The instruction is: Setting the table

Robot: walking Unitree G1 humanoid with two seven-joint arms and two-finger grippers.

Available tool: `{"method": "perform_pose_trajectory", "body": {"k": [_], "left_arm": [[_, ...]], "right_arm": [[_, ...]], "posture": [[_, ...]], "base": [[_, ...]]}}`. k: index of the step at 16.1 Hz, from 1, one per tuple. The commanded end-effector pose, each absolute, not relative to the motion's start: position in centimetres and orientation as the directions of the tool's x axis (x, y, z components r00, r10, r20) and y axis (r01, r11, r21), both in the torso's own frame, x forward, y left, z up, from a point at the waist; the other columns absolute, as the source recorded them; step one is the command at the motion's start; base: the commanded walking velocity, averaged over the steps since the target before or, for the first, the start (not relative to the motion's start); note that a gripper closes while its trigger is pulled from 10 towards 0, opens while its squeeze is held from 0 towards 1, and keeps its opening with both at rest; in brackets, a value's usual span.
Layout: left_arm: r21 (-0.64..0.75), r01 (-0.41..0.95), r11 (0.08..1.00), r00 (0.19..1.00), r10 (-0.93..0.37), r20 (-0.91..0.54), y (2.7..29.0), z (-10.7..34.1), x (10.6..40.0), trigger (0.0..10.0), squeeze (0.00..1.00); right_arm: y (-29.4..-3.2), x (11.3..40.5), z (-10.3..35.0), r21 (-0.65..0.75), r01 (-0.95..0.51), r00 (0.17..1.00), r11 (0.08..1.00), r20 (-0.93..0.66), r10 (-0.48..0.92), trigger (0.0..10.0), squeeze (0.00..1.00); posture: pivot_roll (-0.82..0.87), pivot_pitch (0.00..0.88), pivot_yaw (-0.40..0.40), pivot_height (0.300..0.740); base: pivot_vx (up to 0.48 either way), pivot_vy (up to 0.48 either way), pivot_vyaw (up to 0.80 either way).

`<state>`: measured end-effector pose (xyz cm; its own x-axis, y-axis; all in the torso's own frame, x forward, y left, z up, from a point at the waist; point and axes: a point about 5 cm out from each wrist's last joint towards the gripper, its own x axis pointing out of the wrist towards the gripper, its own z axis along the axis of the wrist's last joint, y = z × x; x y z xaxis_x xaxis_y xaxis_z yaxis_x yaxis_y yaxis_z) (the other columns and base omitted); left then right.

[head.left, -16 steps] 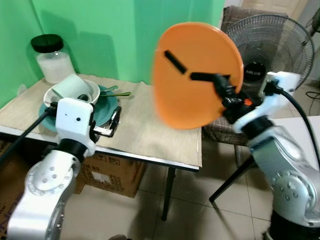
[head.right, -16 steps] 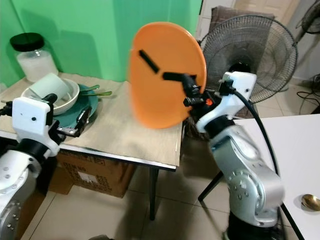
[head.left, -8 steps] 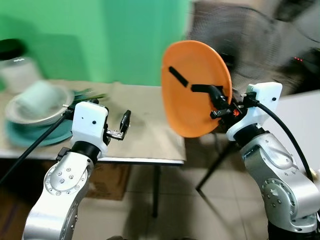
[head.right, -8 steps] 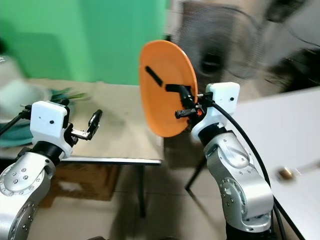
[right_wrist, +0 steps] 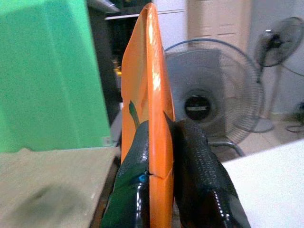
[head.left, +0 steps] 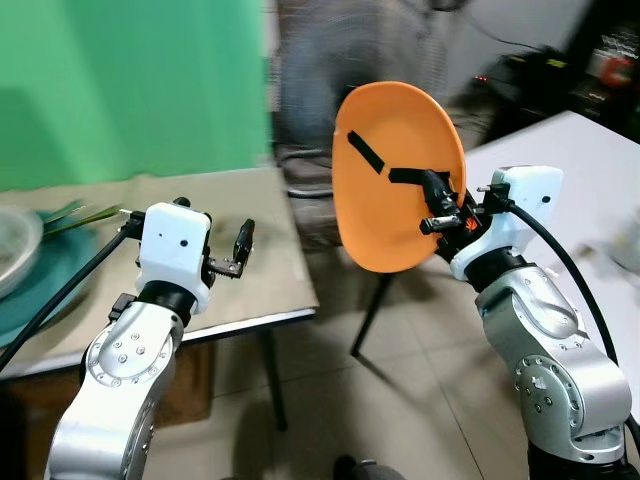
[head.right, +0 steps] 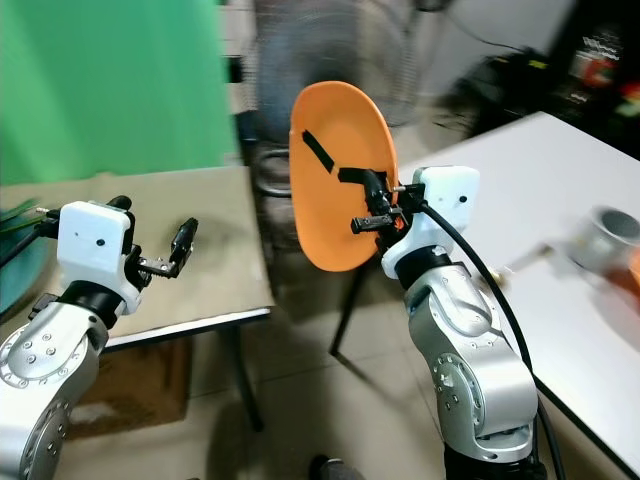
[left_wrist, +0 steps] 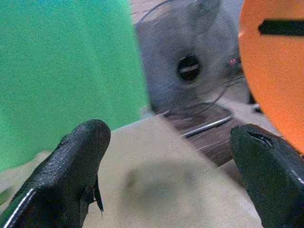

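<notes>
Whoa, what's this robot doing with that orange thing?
It is carrying an orange plate, held up on edge in its right pincer, whose two black fingers clamp the rim. Its left pincer is open and holds nothing, hovering above a beige-topped table. A white table lies on the robot's right, and the view is blurred.

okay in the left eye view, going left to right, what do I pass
Teal plate → left hand, open over the tan table → orange plate pinched in the right hand → white table.
</notes>
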<state>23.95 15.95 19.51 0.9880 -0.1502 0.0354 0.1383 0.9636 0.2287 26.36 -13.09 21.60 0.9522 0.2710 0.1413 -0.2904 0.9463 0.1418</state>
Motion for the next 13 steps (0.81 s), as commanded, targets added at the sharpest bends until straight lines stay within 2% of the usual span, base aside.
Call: {"method": "perform_pose_trajectory", "body": {"k": [1,5,8,13], "left_arm": [[0.208,0.153,0.966,0.986,-0.163,0.031,15.6,19.5,23.9,10.0,0.00],[0.173,0.121,0.977,0.991,-0.128,0.027,15.8,19.1,23.5,10.0,0.00],[0.184,0.128,0.975,0.990,-0.136,0.035,15.7,19.1,23.7,10.0,0.00],[0.172,0.108,0.979,0.992,-0.117,0.039,16.2,19.1,24.3,10.0,0.00]], "right_arm": [[-13.3,26.1,23.0,0.151,-0.313,0.939,0.938,0.199,0.281,10.0,0.00],[-12.6,26.2,22.2,0.132,-0.352,0.931,0.927,0.152,0.332,10.0,0.00],[-12.7,26.2,21.4,0.141,-0.320,0.946,0.937,0.099,0.308,10.0,0.00],[-12.3,26.2,20.9,0.152,-0.307,0.952,0.940,0.064,0.300,10.0,0.00]], "posture": [[-0.03,0.000,-0.016,0.740],[-0.02,0.000,-0.043,0.740],[-0.01,0.000,-0.044,0.740],[-0.02,0.000,-0.039,0.740]], "base": [[0.000,0.000,-0.80],[0.000,0.000,-0.80],[0.000,0.000,-0.80],[0.000,0.399,-0.80]]}}
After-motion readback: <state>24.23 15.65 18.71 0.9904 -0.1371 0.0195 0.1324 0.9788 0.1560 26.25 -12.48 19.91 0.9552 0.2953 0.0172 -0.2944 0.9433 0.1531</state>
